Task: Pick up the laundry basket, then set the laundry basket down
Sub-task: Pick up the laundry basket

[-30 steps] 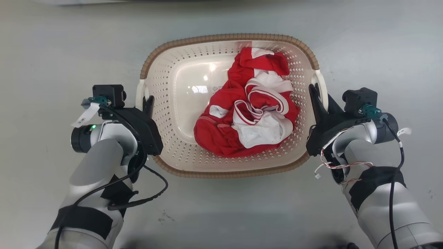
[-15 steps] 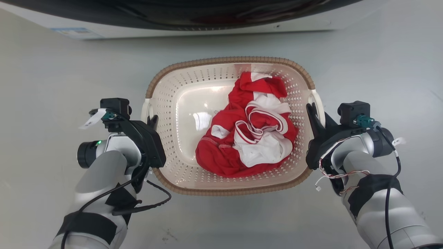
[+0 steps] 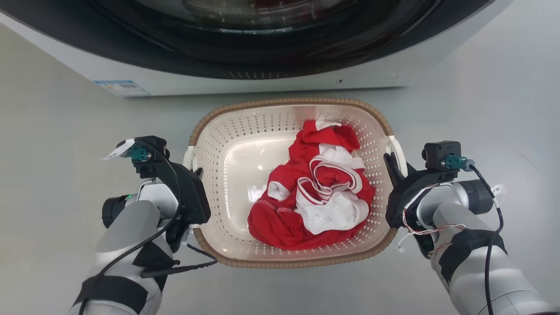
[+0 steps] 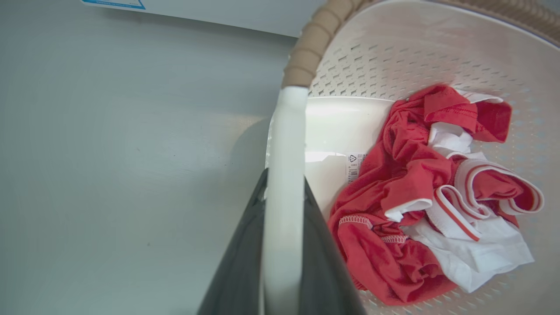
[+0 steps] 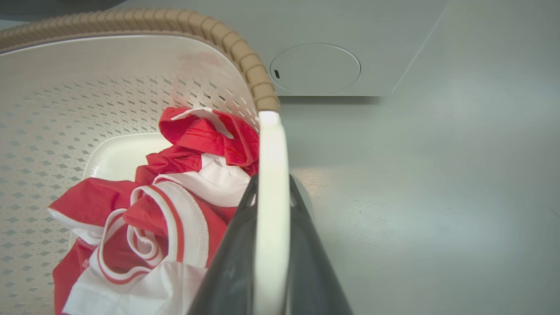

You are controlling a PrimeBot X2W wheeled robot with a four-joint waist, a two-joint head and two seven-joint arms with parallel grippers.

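The laundry basket (image 3: 218, 175) is cream, perforated, with a brown woven rim, and lies in the middle of the head view with a red and white garment (image 3: 315, 197) crumpled inside. My left gripper (image 3: 196, 171) is shut on its white left handle (image 4: 284, 144); the dark fingers (image 4: 245, 245) clamp the handle from both sides. On the opposite side my right gripper (image 3: 390, 161) is shut on the white right handle (image 5: 271, 144). I cannot tell whether the basket rests on the grey floor or hangs just above it.
A white washing machine (image 3: 262, 83) with a dark round door (image 3: 262, 35) stands right behind the basket's far rim. Its base shows a round cover (image 5: 315, 68). Grey floor (image 3: 52, 144) spreads open to the left, right and front.
The head camera has swung forward, so the washing machine has come into view at the top. Both grippers stay clamped on the basket's handles, and the basket is now close to the machine.
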